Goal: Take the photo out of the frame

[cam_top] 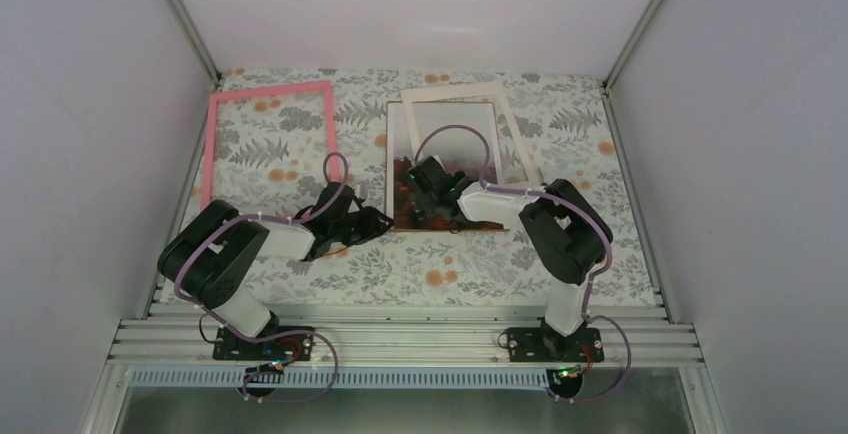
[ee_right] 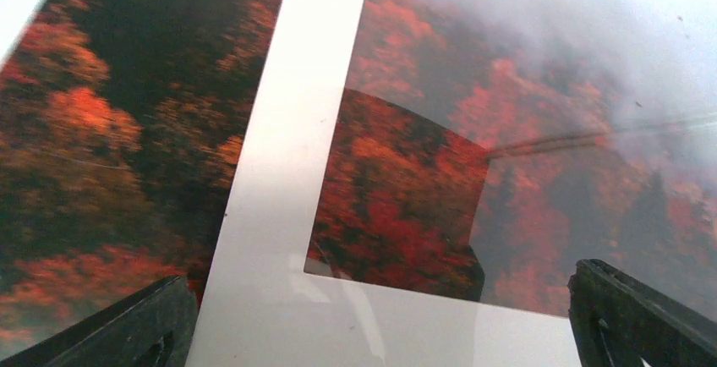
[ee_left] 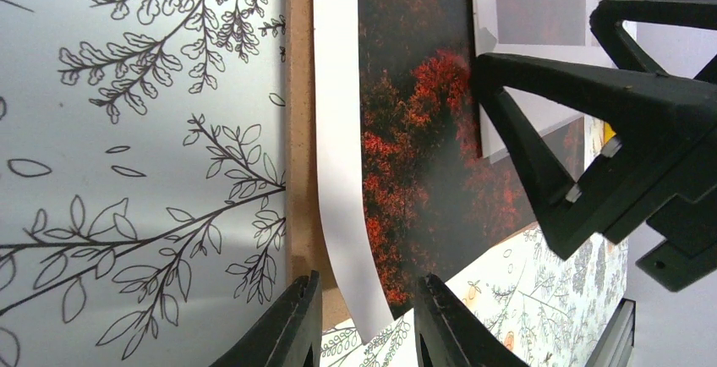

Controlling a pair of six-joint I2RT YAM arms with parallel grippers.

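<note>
A flowered table (cam_top: pixel 480 264) holds the pink frame (cam_top: pixel 270 92) at its left rear, well apart from the photo (cam_top: pixel 445 129) lying on a brown board (ee_left: pixel 298 130) at centre. The left gripper (ee_left: pixel 368 299) straddles the photo's near white corner with its jaws apart. The right gripper (ee_right: pixel 380 278) hangs wide open above the print.

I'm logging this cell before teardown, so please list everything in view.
thin bright pink rectangular picture frame: one, pink, far left of the table, flat, with the cloth showing through it
rectangular photo print of autumn trees: one, red-orange and misty grey with a white margin, at table centre
brown fibreboard backing panel: one, brown, under the photo
cream-white card mat: one, cream, skewed over the photo's far end
floral tablecloth: one, grey-white with orange spots, covering the table
left gripper: one, black, partly open at the photo's near left corner
right gripper: one, black, open over the photo
</note>
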